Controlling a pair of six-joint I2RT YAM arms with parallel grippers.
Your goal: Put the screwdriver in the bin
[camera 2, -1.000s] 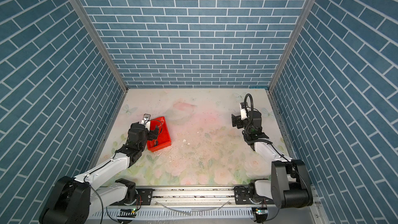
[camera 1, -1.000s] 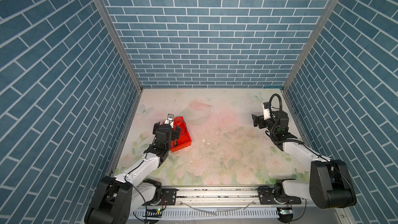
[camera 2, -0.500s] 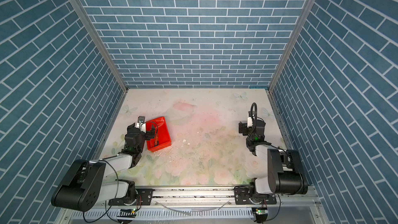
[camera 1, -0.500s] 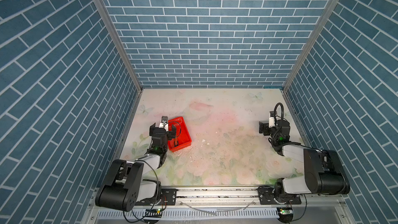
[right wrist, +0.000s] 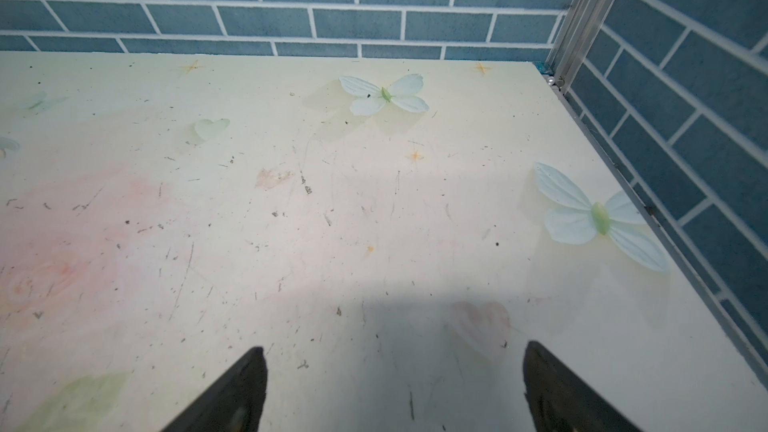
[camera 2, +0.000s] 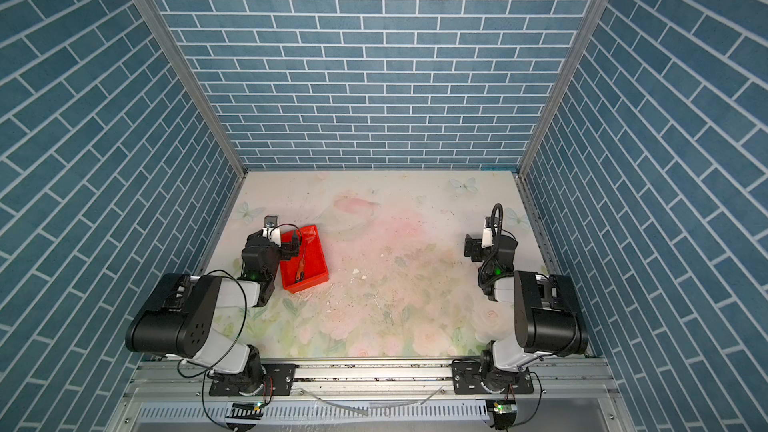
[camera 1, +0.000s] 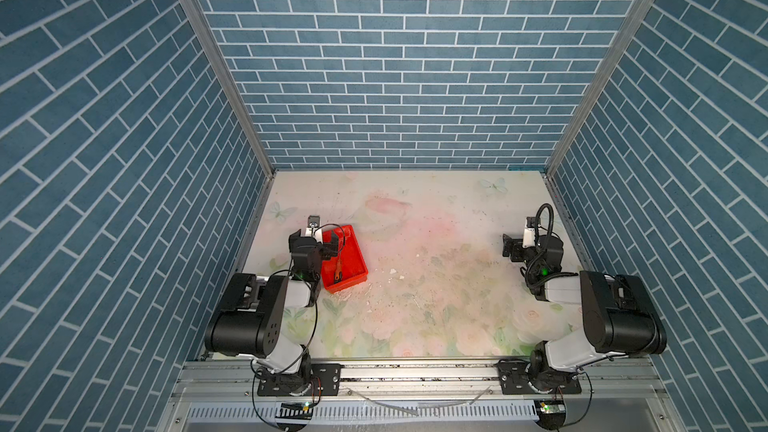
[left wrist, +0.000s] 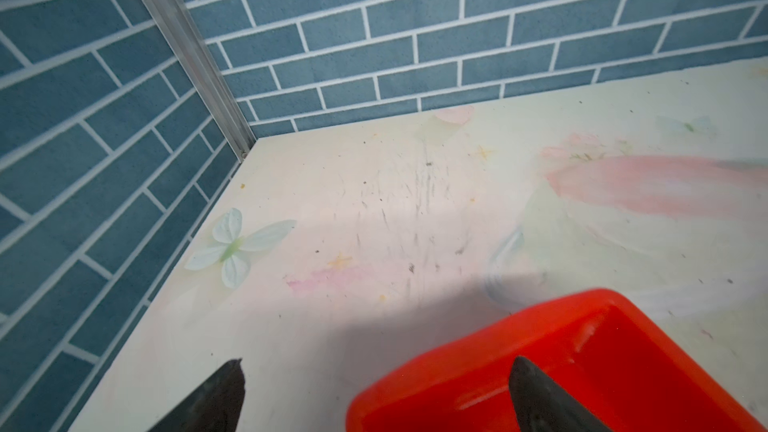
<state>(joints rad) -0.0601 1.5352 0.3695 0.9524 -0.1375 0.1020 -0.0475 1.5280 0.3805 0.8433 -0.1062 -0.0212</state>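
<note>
Now we are holding our left end effector (left wrist: 376, 367) wide and empty astride the bin (left wrist: 457, 351) rim, risking jolting the screwdriver (camera 1: 337, 270) out.

Red bin (camera 1: 354, 258), orange screwdriver (camera 1: 337, 270), blue brick-patterned walls (camera 1: 395, 76), pastel floral tabletop (camera 1: 436, 292).

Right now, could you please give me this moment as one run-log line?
screwdriver: lying in bin | left gripper: open, empty, at bin's edge | right gripper: open, empty

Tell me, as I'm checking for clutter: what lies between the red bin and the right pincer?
Bare floral tabletop, apart from small white crumbs near the red bin; nothing else before the right pincer. Both top views show this.
</note>
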